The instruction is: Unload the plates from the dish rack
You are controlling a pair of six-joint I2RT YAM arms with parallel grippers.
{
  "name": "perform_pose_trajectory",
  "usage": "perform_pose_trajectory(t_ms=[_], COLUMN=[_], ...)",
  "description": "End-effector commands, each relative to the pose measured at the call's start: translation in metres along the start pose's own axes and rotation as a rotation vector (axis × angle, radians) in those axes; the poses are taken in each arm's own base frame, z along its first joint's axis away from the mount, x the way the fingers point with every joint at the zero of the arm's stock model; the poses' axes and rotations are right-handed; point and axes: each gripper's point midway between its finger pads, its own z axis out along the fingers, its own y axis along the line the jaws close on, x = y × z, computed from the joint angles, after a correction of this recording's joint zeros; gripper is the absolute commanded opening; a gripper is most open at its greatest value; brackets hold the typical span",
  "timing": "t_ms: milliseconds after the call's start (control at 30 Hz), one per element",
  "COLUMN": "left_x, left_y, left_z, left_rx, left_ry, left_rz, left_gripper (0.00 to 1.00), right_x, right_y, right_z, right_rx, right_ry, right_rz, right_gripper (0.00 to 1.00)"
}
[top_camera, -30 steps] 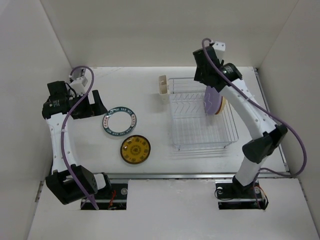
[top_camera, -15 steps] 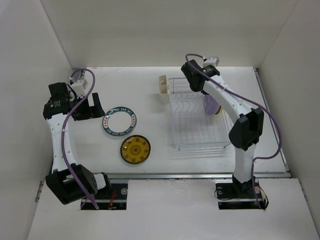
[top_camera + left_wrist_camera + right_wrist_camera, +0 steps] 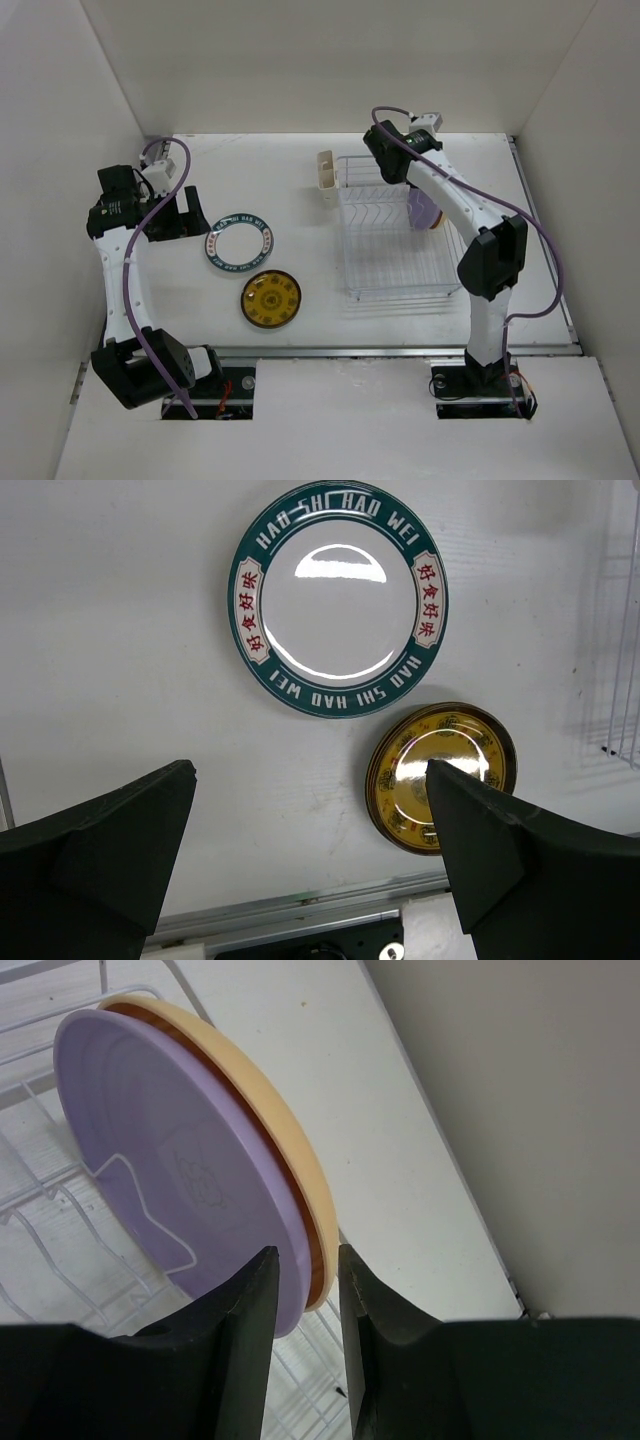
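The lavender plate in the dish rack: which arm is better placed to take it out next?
Right. The right tool straddles the rim of the lavender plate in the dish rack; the left tool hangs open over the table, by the teal-rimmed plate, away from the rack.

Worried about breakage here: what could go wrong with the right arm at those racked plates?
The right end effector straddles the close rims of the lavender plate and the tan plate behind it, so it may pinch both or drop one. A wire of the dish rack crosses the lavender plate's face and could snag it.
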Motion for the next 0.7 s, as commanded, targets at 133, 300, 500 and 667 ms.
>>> perform_pose_trajectory(t_ms=[133, 300, 500, 667], left_x=[0.004, 0.002, 0.001, 0.001], left_y=[-0.001, 0.000, -0.001, 0.002], left_z=[-0.003, -0.002, -0.004, -0.004], left_rx=[0.001, 0.001, 0.001, -0.009], left_ry=[0.006, 0.006, 0.006, 0.008], left_rz=[0.009, 0.018, 0.018, 0.028], left_gripper=[1.00, 1.00, 1.00, 1.00], right_x=[-0.002, -0.001, 0.001, 0.003], right_y=[0.008, 0.011, 0.017, 0.014], right_z=[0.007, 0.008, 0.016, 0.024], right_rx=[0.005, 0.003, 0.011, 0.019], right_ry=[-0.005, -0.008, -0.002, 0.014], right_rz=[0.001, -0.011, -0.011, -0.001], right_gripper=[0.30, 0.28, 0.28, 0.28])
